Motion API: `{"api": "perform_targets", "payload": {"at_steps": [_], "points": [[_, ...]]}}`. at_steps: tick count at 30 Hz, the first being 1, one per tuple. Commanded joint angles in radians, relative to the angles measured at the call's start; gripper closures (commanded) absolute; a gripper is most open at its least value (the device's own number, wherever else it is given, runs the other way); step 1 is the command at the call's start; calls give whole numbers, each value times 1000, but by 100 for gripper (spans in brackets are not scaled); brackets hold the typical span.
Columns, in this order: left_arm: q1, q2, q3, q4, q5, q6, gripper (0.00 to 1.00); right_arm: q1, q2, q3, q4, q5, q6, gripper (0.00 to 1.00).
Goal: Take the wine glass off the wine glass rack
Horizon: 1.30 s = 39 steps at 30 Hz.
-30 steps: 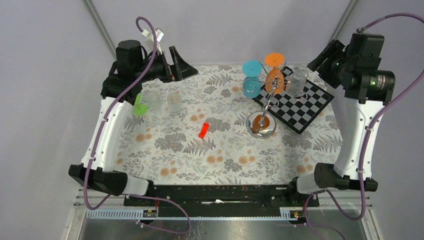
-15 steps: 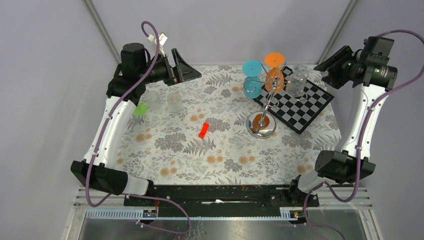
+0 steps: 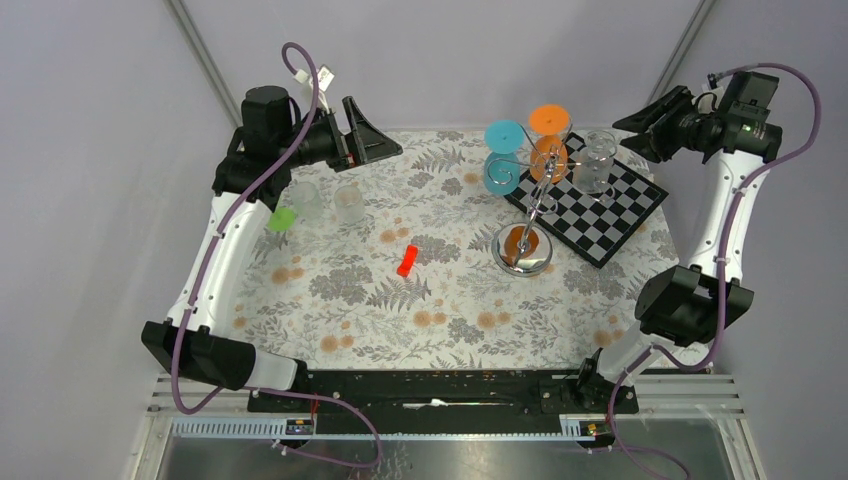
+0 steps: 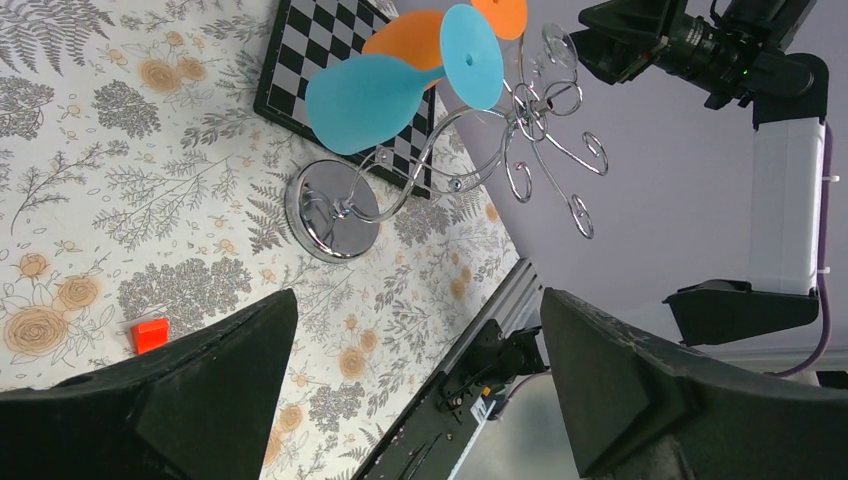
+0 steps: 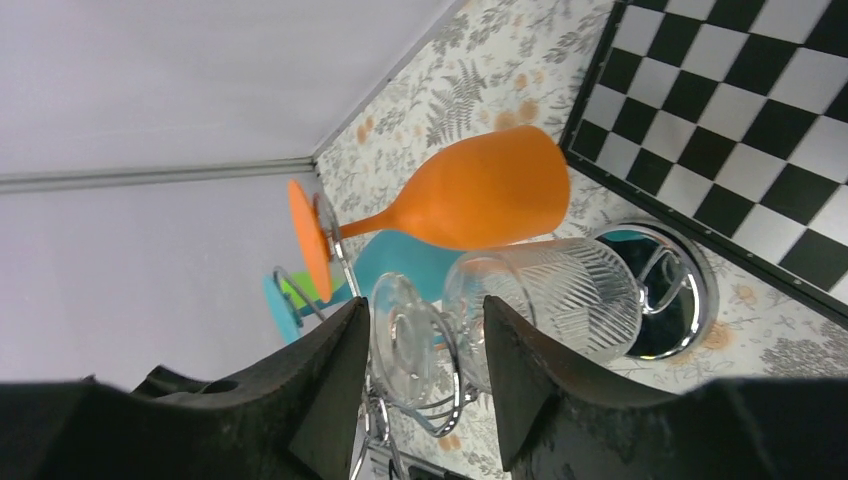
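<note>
The silver wine glass rack (image 3: pixel 521 250) stands right of centre on its round shiny base, which also shows in the left wrist view (image 4: pixel 335 210). A teal glass (image 3: pixel 503 155), an orange glass (image 3: pixel 549 140) and a clear wine glass (image 3: pixel 597 160) hang upside down from its wire arms. My right gripper (image 3: pixel 640 125) is open, just right of the clear glass. In the right wrist view the clear glass's foot (image 5: pixel 410 340) shows between its fingers (image 5: pixel 330 390) and the ribbed bowl (image 5: pixel 560 300) lies beyond. My left gripper (image 3: pixel 365 140) is open and empty at the far left.
A black-and-white chequered board (image 3: pixel 590 205) lies behind and right of the rack. Two clear glasses (image 3: pixel 349 203) and a green one (image 3: pixel 281 218) stand on the floral cloth at the far left. A small red block (image 3: pixel 407 260) lies mid-table.
My right arm has come down a little and turned, and its gripper now points at the clear glass on the rack. The left arm shifted slightly, then held still.
</note>
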Motion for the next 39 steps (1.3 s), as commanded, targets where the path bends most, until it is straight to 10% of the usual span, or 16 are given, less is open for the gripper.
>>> {"api": "perform_targets", "payload": {"at_steps": [1, 39], "points": [[5, -21, -15, 23, -24, 18, 1, -1, -9, -16, 79, -117, 17, 47], [6, -25, -18, -63, -112, 98, 1, -1, -153, -249, 303, -255, 158, 55]]}}
